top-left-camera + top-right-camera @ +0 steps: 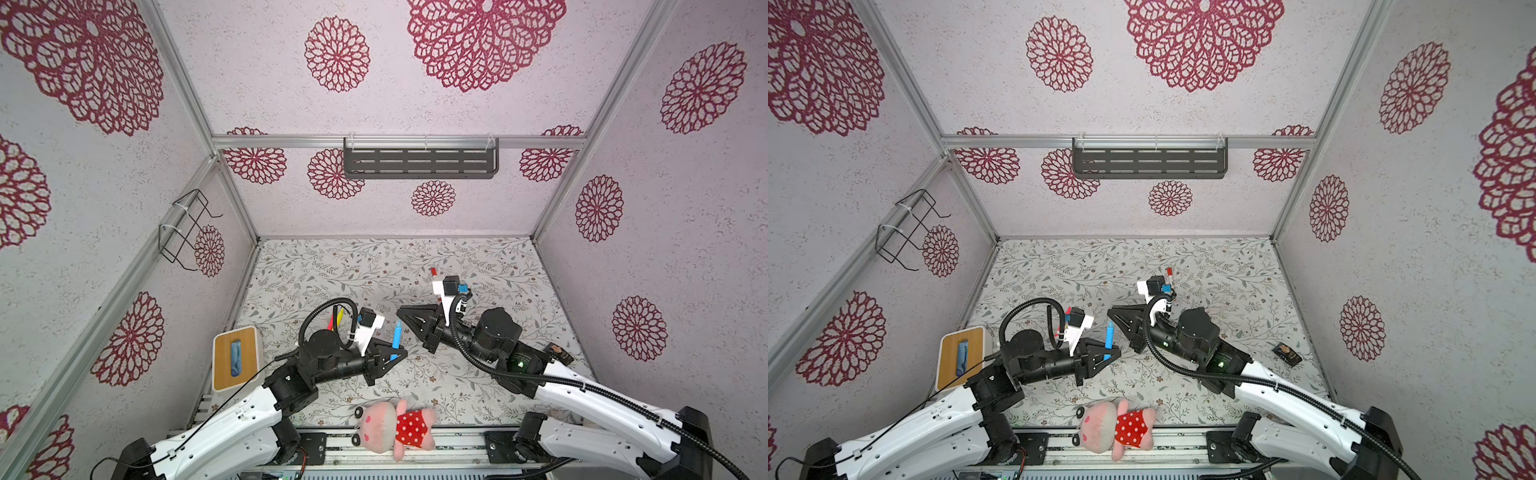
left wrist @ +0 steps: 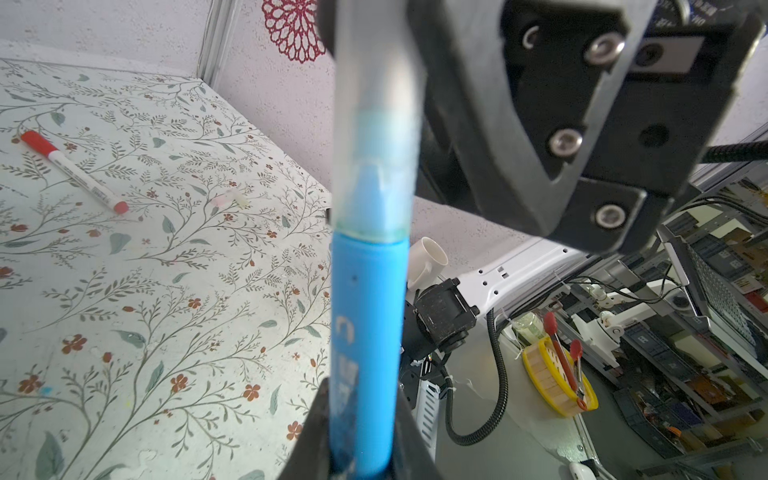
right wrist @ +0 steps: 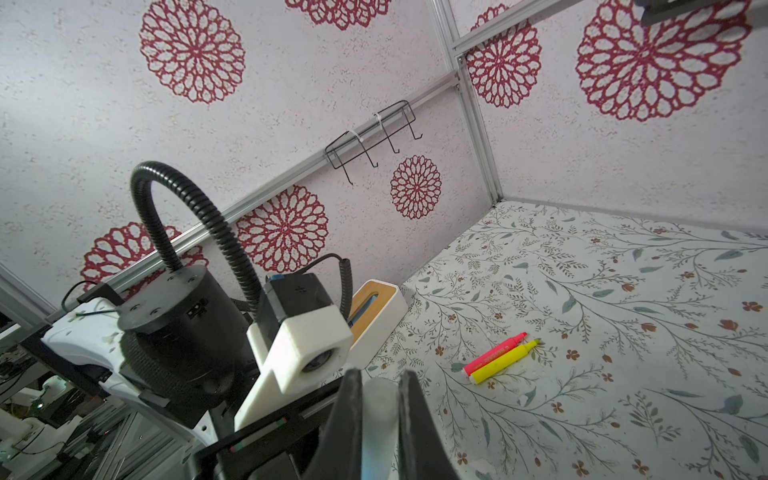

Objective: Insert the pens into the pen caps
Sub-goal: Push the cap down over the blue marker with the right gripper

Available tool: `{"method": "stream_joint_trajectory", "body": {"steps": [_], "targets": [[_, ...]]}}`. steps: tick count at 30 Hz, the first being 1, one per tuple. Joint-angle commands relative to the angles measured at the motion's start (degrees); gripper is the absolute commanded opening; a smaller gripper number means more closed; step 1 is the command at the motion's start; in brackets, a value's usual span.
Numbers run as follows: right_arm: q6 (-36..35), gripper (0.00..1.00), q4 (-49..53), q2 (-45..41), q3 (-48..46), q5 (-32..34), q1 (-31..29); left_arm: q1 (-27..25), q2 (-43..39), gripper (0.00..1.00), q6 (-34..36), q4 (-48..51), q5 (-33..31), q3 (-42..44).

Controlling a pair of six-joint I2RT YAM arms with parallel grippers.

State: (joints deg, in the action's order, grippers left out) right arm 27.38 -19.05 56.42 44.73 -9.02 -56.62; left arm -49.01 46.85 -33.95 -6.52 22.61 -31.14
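The left claw [image 1: 394, 354] [image 2: 361, 449] is closed almost completely, its jaws pinching the lower barrel of the blue pen [image 1: 396, 338] [image 2: 365, 332], which we see standing close to upright. The right claw [image 1: 401, 312] [image 3: 380, 376] reaches in from the opposite side with its jaws nearly closed around a frosted cap [image 2: 376, 166] [image 3: 374, 424]. In the left wrist view the cap sits over the pen's tip end. Its rim meets the blue barrel, and the tip shows faintly through the plastic. In both top views the two claws meet near the middle of the table [image 1: 332, 266], with the right claw's tips just over the top of the pen.

Moving outward, we find the pink pen [image 1: 331, 322] [image 3: 494, 353] and the yellow pen [image 1: 340, 316] [image 3: 505, 362] lying flat, side by side and touching, beyond the left arm, both with bare tips. The white pen [image 1: 1170, 273] [image 2: 72, 170], red at both ends, lies flat toward the back of the table, partly hidden behind the right wrist camera. Near it in the left wrist view lie two small pale caps [image 2: 220, 201], one pinkish and one yellowish, too blurred for us to say more.

A tissue box [image 1: 237, 357] sits at the table's left edge, and a plush toy [image 1: 395, 424] lies at the near edge.
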Motion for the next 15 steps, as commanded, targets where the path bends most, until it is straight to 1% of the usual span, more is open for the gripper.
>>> {"method": "stream_joint_trajectory", "body": {"steps": [1,8,9,11,15], "targets": [[-3.28,0.00,14.57,0.10,-3.69,-6.56,-3.50,3.96,-2.64,0.00,-1.38,-12.14,-5.97,-5.65],[-3.63,0.00,15.10,-0.78,-2.89,-6.34,-3.93,4.41,-1.46,0.00,-0.86,-12.41,-5.61,-4.98],[-3.66,0.03,14.77,-1.04,-2.44,-6.52,-3.97,4.45,-1.05,0.00,-0.50,-12.16,-6.13,-4.60],[-3.69,0.11,14.45,-1.02,-1.66,-6.80,-3.89,4.45,-0.29,0.00,0.36,-10.79,-6.39,-4.50],[-3.98,0.18,13.79,-0.86,0.02,-7.18,-3.94,4.45,0.52,0.00,1.38,-9.49,-6.27,-4.04]]}}
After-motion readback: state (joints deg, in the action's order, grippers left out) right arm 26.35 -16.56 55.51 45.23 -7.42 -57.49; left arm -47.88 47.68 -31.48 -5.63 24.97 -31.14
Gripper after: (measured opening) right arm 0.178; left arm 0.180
